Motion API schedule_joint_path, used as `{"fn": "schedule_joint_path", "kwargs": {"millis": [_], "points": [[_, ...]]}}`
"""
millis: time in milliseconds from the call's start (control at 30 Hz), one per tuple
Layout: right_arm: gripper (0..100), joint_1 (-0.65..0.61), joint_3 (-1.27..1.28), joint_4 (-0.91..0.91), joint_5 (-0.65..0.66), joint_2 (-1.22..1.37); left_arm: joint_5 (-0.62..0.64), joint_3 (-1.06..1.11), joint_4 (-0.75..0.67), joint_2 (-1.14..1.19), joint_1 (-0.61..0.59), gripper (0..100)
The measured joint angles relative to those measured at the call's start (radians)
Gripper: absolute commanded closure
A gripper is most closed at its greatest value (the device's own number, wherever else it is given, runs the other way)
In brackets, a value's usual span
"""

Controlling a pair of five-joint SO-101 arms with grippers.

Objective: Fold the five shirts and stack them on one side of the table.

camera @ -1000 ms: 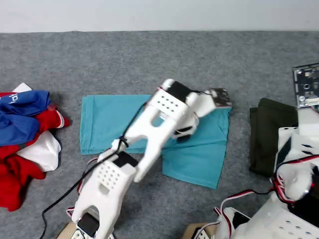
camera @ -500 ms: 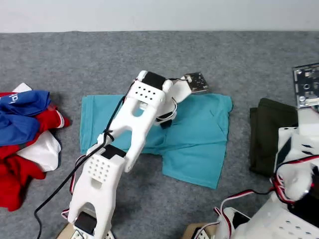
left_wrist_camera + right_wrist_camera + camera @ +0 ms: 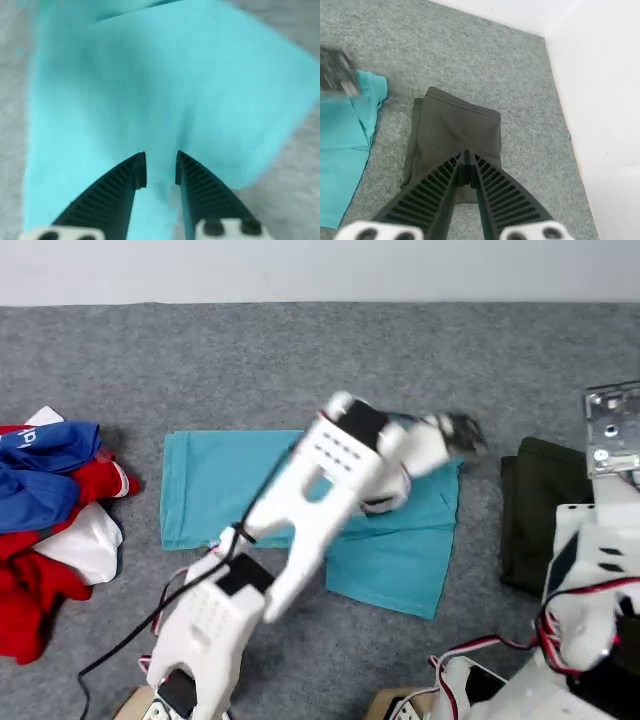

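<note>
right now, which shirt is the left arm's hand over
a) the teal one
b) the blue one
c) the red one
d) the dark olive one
a: the left wrist view shows the left hand directly over the teal shirt, with teal cloth ahead of it and to its left.

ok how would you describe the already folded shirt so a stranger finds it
On the grey table, in the high view, look right of the teal shirt spread in the middle. The dark olive shirt lies there, the only one folded into a neat rectangle and the only dark one; the red, blue and white pile sits at the opposite end.
</note>
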Motion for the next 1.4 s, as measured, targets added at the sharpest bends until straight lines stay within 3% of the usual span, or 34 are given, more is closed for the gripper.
{"fn": "schedule_joint_path", "kwargs": {"millis": [233, 467, 633, 900, 1133, 1400], "points": [[98.9, 0.000, 0.009, 0.000, 0.000, 0.012, 0.017, 0.284, -0.002, -0.066, 0.173, 84], [98.9, 0.000, 0.071, 0.000, 0.000, 0.005, 0.026, 0.448, -0.167, -0.066, 0.190, 81], [98.9, 0.000, 0.071, 0.000, 0.000, 0.005, 0.026, 0.450, -0.230, 0.017, 0.180, 87], [98.9, 0.000, 0.071, 0.000, 0.000, 0.006, 0.026, 0.379, -0.189, 0.032, 0.181, 99], [98.9, 0.000, 0.071, 0.000, 0.000, 0.000, 0.020, 0.184, -0.117, 0.043, 0.132, 99], [98.9, 0.000, 0.077, 0.000, 0.000, 0.000, 0.023, 0.092, -0.176, 0.075, 0.014, 99]]}}
